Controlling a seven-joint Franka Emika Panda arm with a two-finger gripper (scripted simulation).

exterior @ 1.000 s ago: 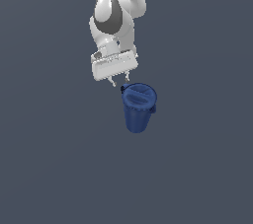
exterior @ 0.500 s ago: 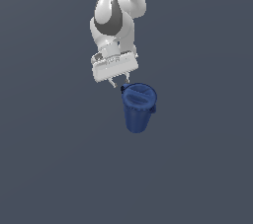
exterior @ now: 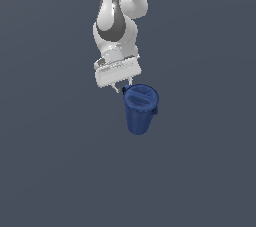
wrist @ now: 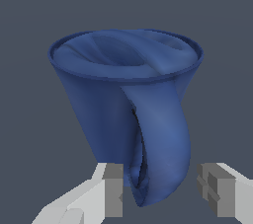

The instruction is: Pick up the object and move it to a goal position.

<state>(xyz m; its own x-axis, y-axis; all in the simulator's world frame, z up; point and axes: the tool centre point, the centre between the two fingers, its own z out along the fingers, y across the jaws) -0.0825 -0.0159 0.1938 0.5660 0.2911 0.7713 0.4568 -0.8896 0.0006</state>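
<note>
Gripper parted beside the blue pitcher

We saw only plain grey ground around the dark blue pitcher (exterior: 140, 109), which stood upright. The gripper (exterior: 123, 87) was spread (nothing clasped), its fingers (wrist: 114, 188) flanking the pitcher's handle (wrist: 160, 144) in the wrist view; contact unclear. The arm (exterior: 116, 26) hung down from above, tilted.

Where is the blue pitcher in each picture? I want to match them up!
Exterior view: the blue pitcher sits just below the middle, tucked under the white gripper.
Wrist view: it fills most of the picture, its handle reaching down between the two grey fingers.
Shared landmark: the round ridged lid, with the open gripper right beside the pitcher.
</note>
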